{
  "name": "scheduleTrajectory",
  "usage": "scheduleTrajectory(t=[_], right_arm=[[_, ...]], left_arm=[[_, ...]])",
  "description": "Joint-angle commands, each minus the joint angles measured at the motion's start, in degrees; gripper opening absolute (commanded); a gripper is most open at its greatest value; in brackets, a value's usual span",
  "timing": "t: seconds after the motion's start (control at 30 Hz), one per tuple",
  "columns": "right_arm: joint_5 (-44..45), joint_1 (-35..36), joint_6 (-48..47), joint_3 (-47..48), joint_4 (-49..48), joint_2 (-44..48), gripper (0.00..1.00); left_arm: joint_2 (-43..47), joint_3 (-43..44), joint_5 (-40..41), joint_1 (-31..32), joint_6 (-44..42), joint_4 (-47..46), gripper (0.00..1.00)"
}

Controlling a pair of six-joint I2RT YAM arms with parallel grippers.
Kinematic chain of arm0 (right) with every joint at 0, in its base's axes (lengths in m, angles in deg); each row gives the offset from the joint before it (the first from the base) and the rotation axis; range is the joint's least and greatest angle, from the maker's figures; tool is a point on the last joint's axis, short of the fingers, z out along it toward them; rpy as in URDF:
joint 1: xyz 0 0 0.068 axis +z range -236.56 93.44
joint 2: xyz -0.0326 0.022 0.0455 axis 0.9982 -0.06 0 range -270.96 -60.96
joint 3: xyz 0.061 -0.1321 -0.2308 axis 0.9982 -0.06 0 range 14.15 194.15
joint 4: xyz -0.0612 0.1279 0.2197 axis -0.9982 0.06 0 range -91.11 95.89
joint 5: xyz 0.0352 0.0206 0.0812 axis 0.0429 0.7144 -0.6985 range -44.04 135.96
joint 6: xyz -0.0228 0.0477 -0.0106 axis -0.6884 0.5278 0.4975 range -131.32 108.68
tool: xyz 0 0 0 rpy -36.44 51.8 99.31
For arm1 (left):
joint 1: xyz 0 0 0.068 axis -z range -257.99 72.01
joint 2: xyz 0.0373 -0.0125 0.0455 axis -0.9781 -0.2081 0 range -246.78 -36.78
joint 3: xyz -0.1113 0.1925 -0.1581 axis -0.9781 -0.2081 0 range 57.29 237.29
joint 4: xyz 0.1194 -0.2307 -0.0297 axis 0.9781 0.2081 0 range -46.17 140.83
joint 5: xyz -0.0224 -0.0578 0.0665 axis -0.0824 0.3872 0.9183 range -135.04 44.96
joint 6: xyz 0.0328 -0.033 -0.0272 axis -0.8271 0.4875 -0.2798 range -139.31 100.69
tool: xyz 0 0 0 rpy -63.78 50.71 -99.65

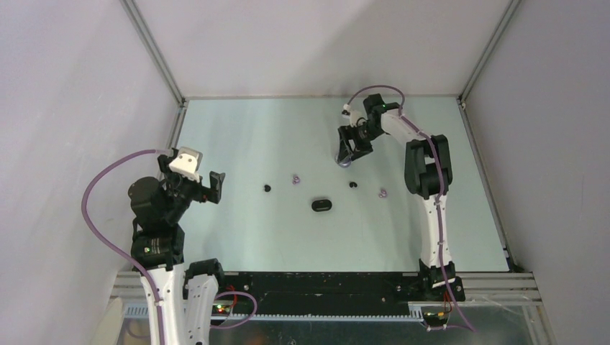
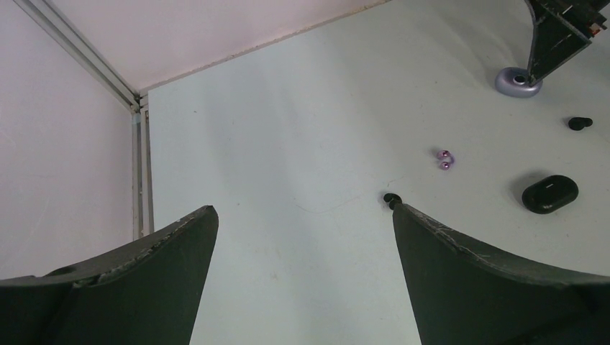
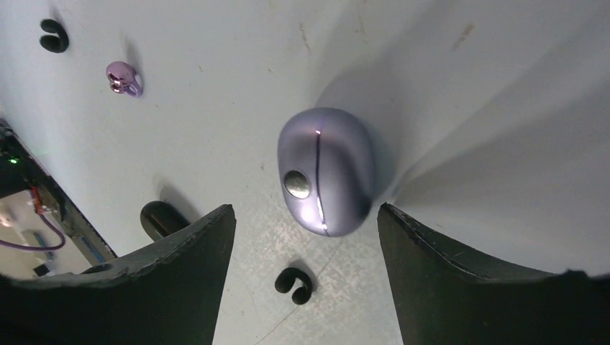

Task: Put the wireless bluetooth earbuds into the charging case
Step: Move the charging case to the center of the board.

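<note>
Seen from above, the left gripper [image 1: 214, 187] hangs spread wide, apart from everything; the right gripper [image 1: 347, 158] stands over the lilac charging case [image 1: 345, 164]; at the left wrist, a black earbud [image 2: 390, 199] lies just off one fingertip, with a lilac earbud [image 2: 445, 159] and the black charging case [image 2: 550, 193] farther out; at the right wrist, spread jaws straddle the closed lilac charging case, and a second black earbud [image 3: 293, 284] lies between the fingers.

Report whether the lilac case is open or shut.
Shut. The lilac case lies as one closed pebble, only a thin seam showing.
</note>
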Motion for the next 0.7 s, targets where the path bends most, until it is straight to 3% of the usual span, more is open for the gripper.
scheduleTrajectory(t=[0.0, 0.2, 0.53, 0.67], right_arm=[[-4.7, -4.1, 2.6, 1.4, -1.1, 2.0, 0.76], [-6.9, -6.6, 5.3, 1.6, -2.7, 0.3, 0.69], [-4.0, -5.2, 9.6, 2.1, -4.6, -2.3, 0.54], [-3.2, -4.9, 10.0, 2.2, -4.7, -3.0, 0.53]], left_arm=[[0.3, -0.3, -1.0, -0.6, -0.8, -1.5, 0.99], [-0.2, -0.3, -0.7, -0.6, -0.9, -1.5, 0.99], [-0.5, -0.2, -0.2, -0.8, -0.9, -1.5, 0.99], [-0.5, -0.3, -0.2, -0.9, -0.9, -1.5, 0.99]])
